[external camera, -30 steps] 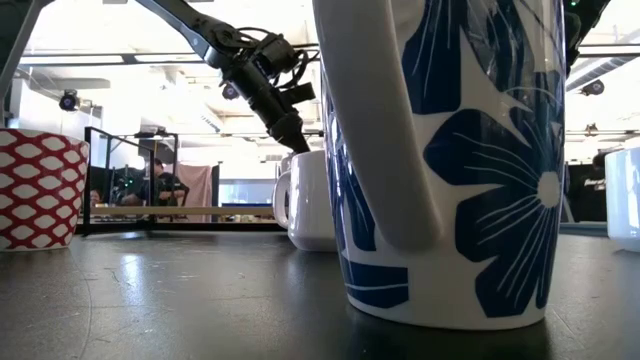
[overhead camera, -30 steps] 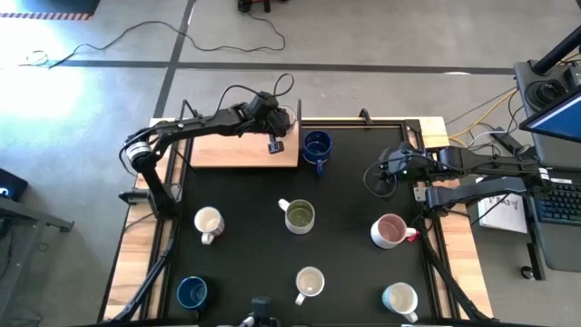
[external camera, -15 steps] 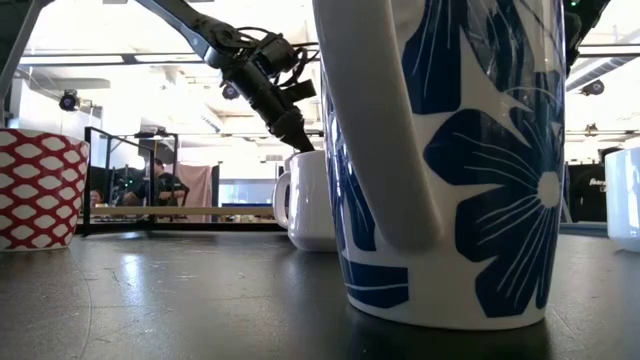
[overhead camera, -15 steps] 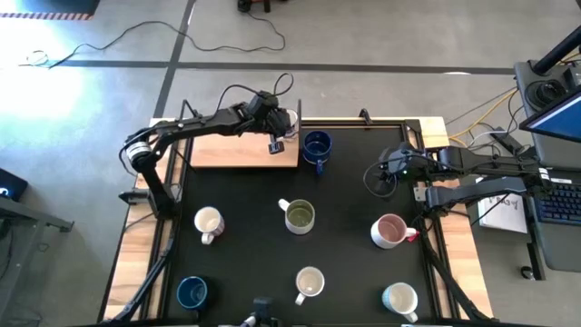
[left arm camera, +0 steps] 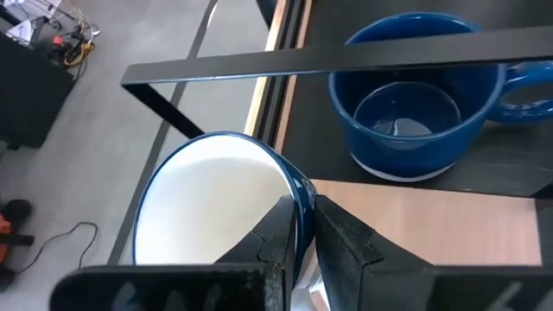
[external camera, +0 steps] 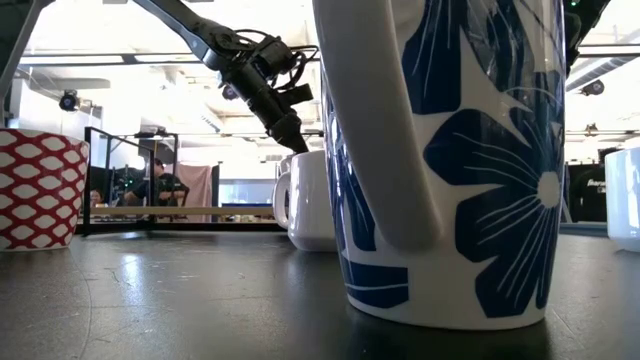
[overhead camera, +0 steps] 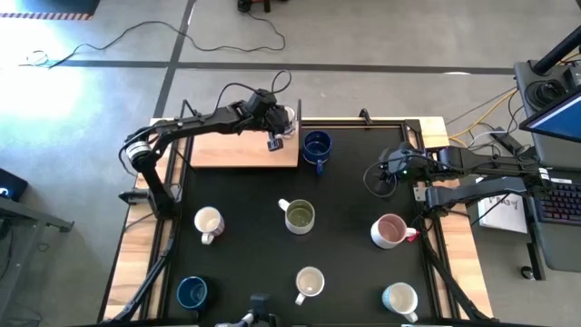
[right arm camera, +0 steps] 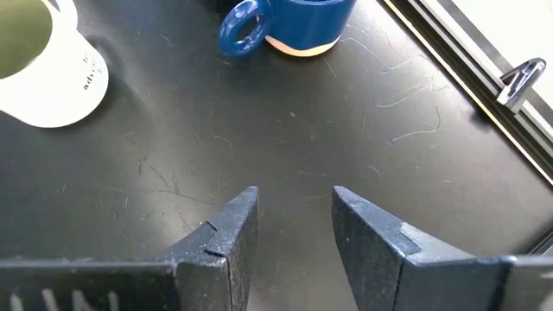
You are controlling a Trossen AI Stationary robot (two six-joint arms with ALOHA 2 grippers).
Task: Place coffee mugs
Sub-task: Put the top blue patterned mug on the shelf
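Between the jaws, your white mug (left arm camera: 216, 207) is partly covered by the gripper, its handle and base hidden.

Readable text — almost none

A white mug (right arm camera: 47, 65) with an olive-green inside carries small dark print on its side in the right wrist view — it seems to begin "adv", but the rest is too small to make out. No other lettering, label or number can be read.
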